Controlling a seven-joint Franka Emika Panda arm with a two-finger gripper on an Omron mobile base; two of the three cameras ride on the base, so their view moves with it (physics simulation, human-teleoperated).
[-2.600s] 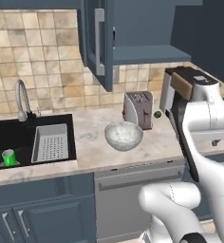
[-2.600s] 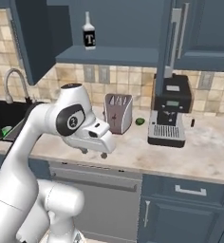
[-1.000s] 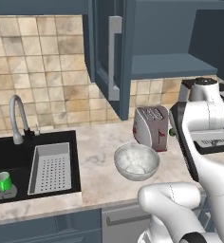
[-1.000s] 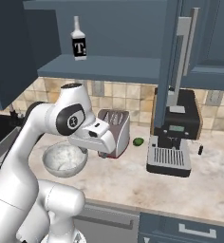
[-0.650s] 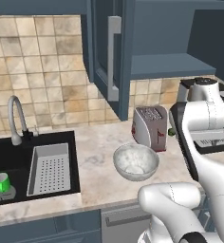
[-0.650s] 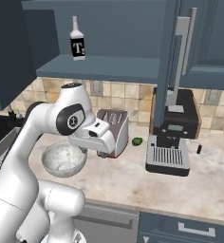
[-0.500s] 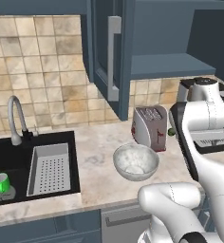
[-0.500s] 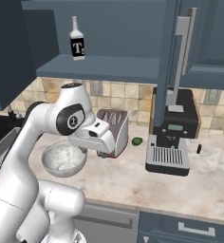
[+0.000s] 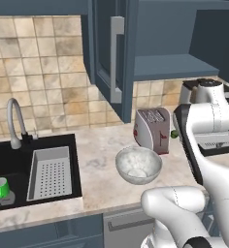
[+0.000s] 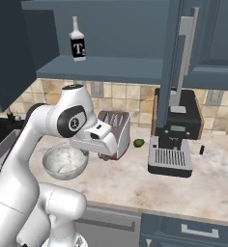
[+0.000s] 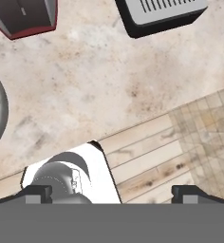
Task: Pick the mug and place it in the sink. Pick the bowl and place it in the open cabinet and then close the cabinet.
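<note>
Mug (image 9: 0, 187) sits in the sink (image 9: 9, 164), far left of the tool (image 11: 112, 192): first step done. Bowl (image 9: 138, 164) rests on the counter (image 9: 102, 145), just left of the wide-open, empty tool. Cabinet (image 9: 111, 53) stands open; bowl placement and closing remain.

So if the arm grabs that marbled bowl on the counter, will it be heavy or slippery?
The bowl looks like stone, so probably heavy and rigid. Its smooth curved wall may slip; the rim seems the safer grip. Sitting upright, it shouldn't roll.
</note>
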